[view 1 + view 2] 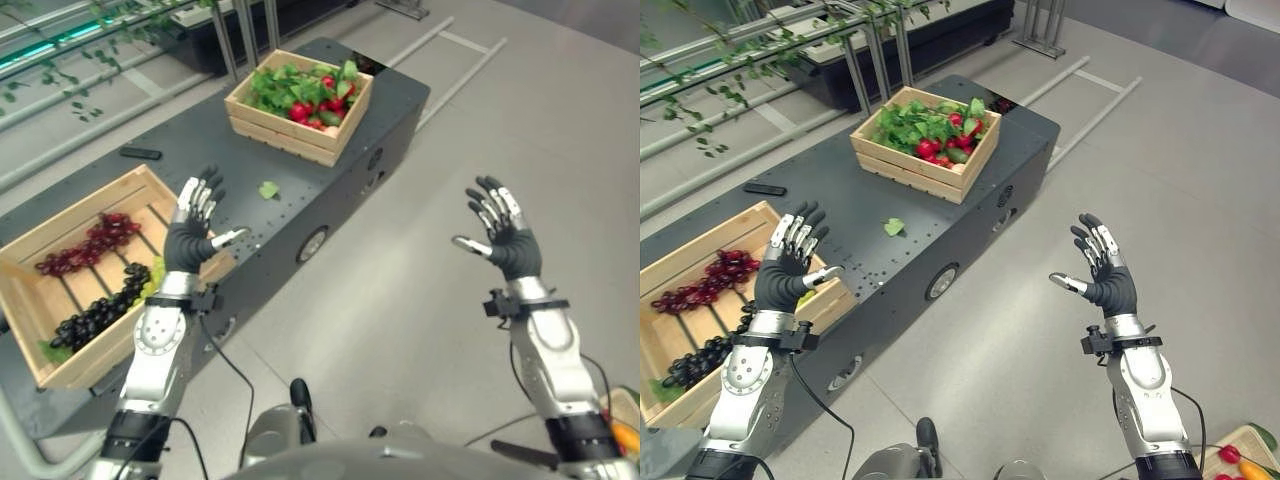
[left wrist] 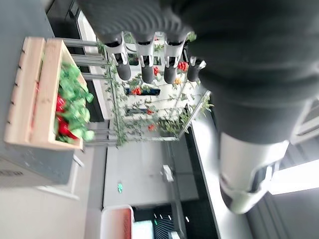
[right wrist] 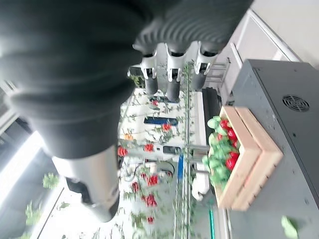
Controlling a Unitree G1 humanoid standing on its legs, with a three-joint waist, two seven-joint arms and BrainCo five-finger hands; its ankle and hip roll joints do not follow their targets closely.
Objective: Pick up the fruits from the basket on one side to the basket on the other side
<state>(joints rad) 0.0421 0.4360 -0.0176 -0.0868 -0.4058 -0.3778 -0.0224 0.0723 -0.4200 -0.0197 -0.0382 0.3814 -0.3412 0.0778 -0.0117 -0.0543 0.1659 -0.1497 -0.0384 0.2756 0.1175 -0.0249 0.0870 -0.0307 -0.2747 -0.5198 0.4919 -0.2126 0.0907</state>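
Left hand (image 1: pixel 192 232): raised over the near crate's right end, fingers spread, holding nothing.
Right hand (image 1: pixel 505 235): way off at 3 o'clock above the floor, fingers splayed too, nothing in it.
Near crate (image 1: pixel 92 213): at 9 o'clock on the dark table (image 1: pixel 290 210), red grapes (image 1: pixel 90 243) and black grapes (image 1: pixel 100 310) inside.
Far crate (image 1: pixel 290 130): at 12 o'clock, red fruit (image 1: pixel 310 110) under leafy greens.
Loose leaf (image 1: pixel 268 189): on the table between the crates.

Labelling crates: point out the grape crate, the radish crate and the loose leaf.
grape crate (image 1: pixel 100 192), left eye view, far wooden rim.
radish crate (image 1: pixel 902 164), right eye view, front wooden slat.
loose leaf (image 1: pixel 268 189), left eye view, middle of the leaf.
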